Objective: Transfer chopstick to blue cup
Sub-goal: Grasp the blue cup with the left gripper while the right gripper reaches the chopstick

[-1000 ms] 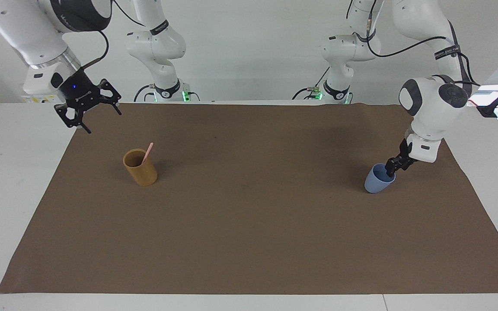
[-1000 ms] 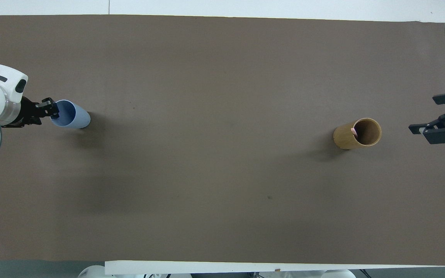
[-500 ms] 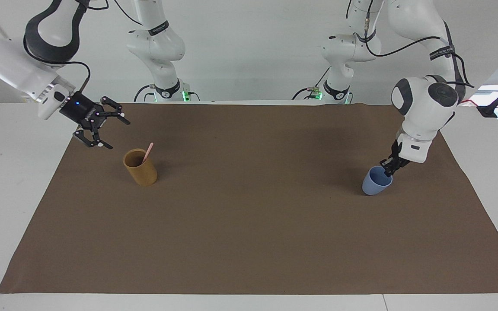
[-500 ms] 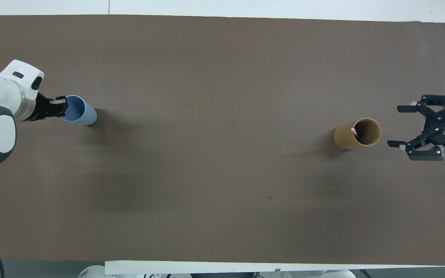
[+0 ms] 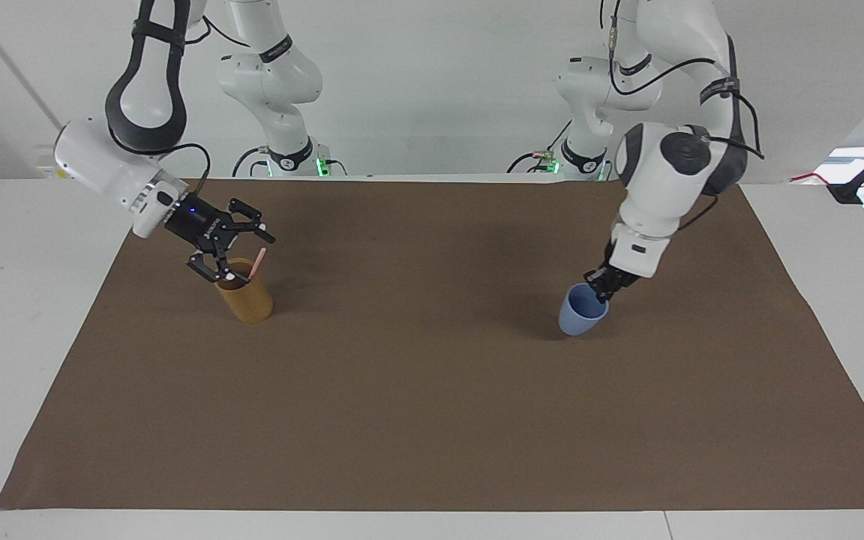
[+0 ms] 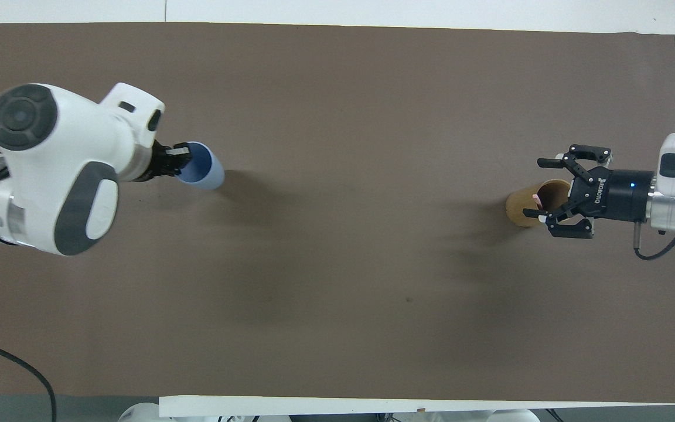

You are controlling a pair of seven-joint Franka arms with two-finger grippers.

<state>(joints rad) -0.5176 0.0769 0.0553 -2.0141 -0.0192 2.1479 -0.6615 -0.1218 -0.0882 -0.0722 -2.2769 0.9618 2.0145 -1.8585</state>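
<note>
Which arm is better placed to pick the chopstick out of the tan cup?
The right. Its open end effector hangs at the tan cup, beside the chopstick. The left end effector is shut on the blue cup.

Left gripper (image 5: 598, 289) clamped tight, arm bent steeply down from a high elbow; right gripper (image 5: 243, 259) spread wide, forearm slanting low, wrist angled downward.

One chopstick (image 5: 256, 263), one blue cup (image 5: 579, 312), one tan cup (image 5: 249, 301), two tools.
</note>
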